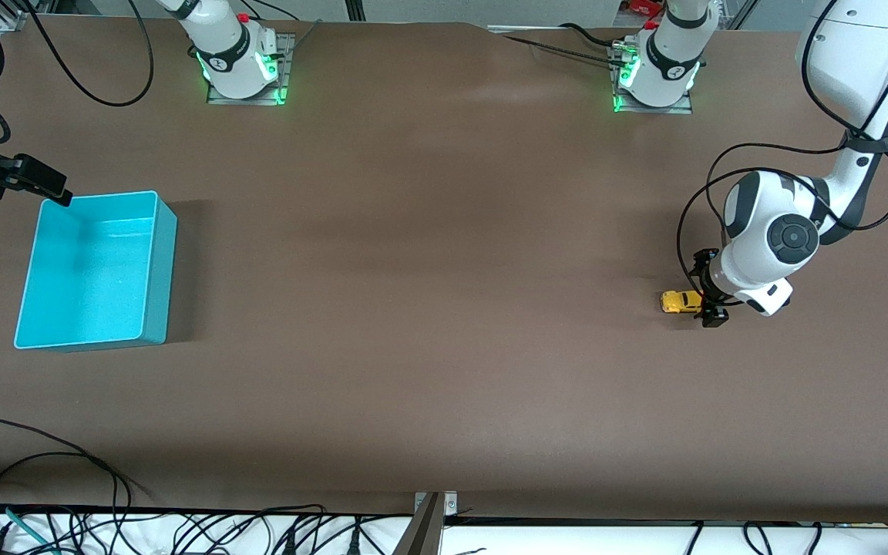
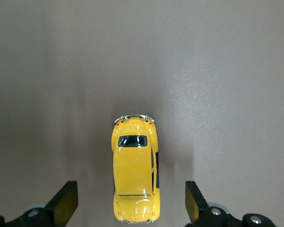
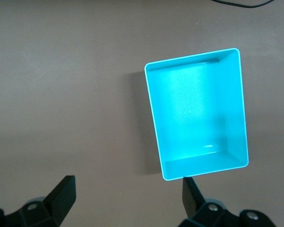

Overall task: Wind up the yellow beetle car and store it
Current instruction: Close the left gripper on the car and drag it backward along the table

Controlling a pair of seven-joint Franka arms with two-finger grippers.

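Getting ready to grab the car

My left gripper (image 2: 130,205) is wide open, holding nothing, around the tiny yellow toy beetle car (image 1: 680,302) at the frame's right. I should close gently on its sides. My right gripper (image 3: 128,201) waits open above the turquoise plastic bin (image 1: 66,341).

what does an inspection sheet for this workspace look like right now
surface: brown table, bare between the things
job's things: yellow beetle car on its wheels at the left arm's end; turquoise bin empty at the right arm's end
clutter: nothing seen
grippers: left hand open, low around the car, fingers apart from it; right hand open, above the table beside the bin, waiting
cables: loose cables at the table's near edge
surroundings: arm bases lit green
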